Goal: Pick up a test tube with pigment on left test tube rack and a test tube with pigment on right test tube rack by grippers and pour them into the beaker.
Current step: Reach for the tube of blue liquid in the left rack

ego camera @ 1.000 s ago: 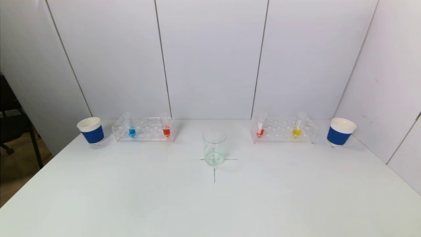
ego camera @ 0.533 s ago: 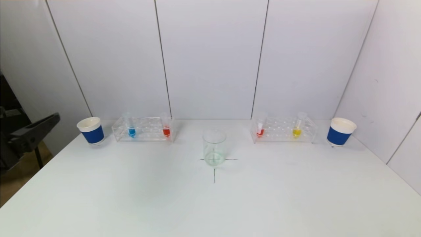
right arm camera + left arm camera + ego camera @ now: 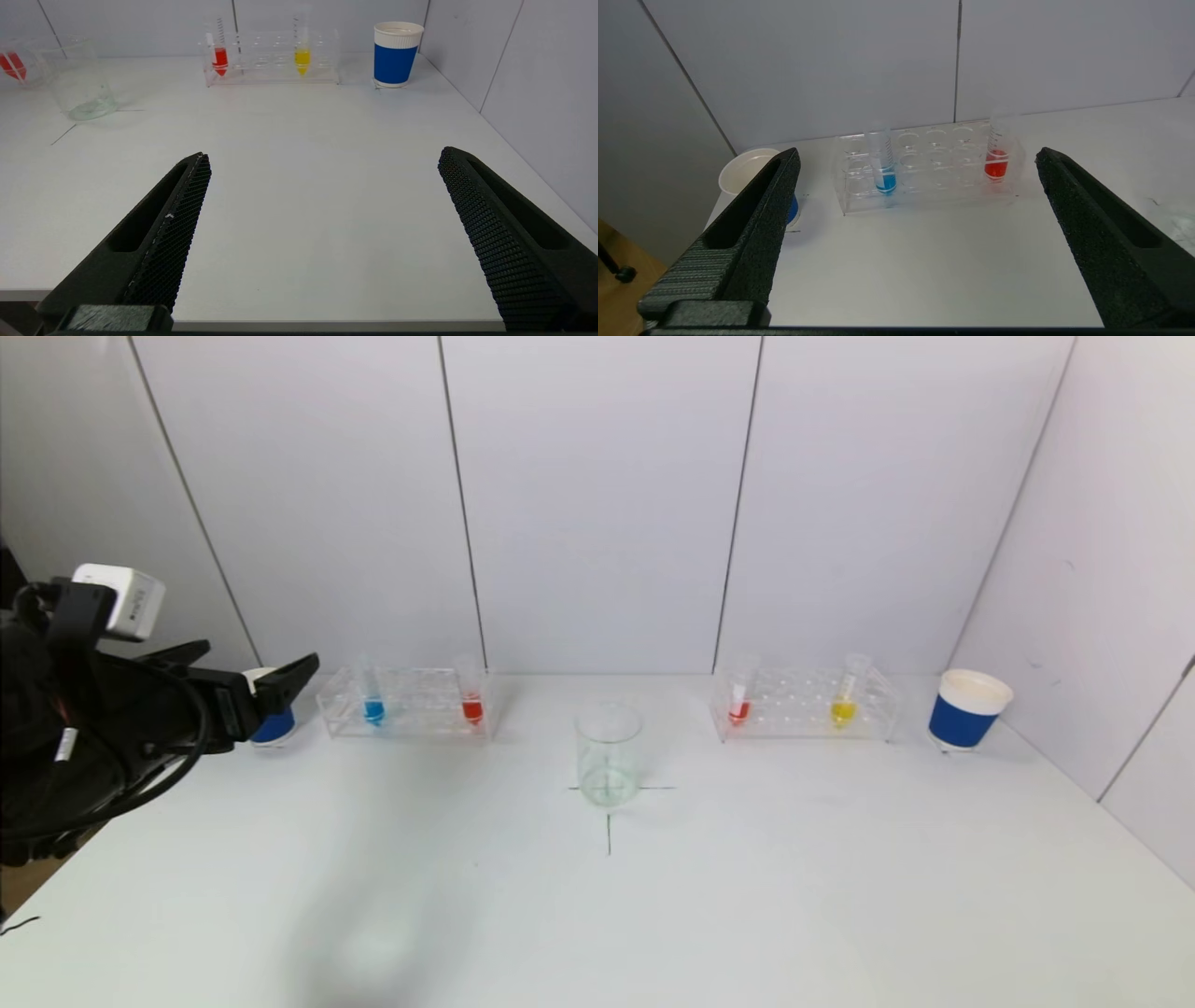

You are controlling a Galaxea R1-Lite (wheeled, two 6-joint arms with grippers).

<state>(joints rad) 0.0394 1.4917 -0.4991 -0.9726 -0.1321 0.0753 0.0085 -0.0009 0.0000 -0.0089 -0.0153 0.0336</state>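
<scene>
The clear left rack (image 3: 420, 705) holds a blue-pigment test tube (image 3: 373, 707) and a red-pigment one (image 3: 472, 707). The right rack (image 3: 794, 705) holds a red-pigment tube (image 3: 738, 709) and a yellow-pigment one (image 3: 843, 709). An empty glass beaker (image 3: 608, 756) stands on a cross mark between the racks. My left gripper (image 3: 261, 655) hovers at the table's left edge, open and empty, facing the left rack (image 3: 938, 186) with the blue tube (image 3: 885, 172) ahead. My right gripper (image 3: 324, 154) is open and empty over the table's front edge, far from the right rack (image 3: 266, 60).
A blue-sleeved paper cup (image 3: 274, 726) stands left of the left rack, partly hidden behind my left gripper. A matching cup (image 3: 967, 709) stands right of the right rack. White wall panels close the back and the right side.
My left arm has come into the head view from the left and moved right toward the left rack, now covering part of the left cup. Nothing on the table has moved.
</scene>
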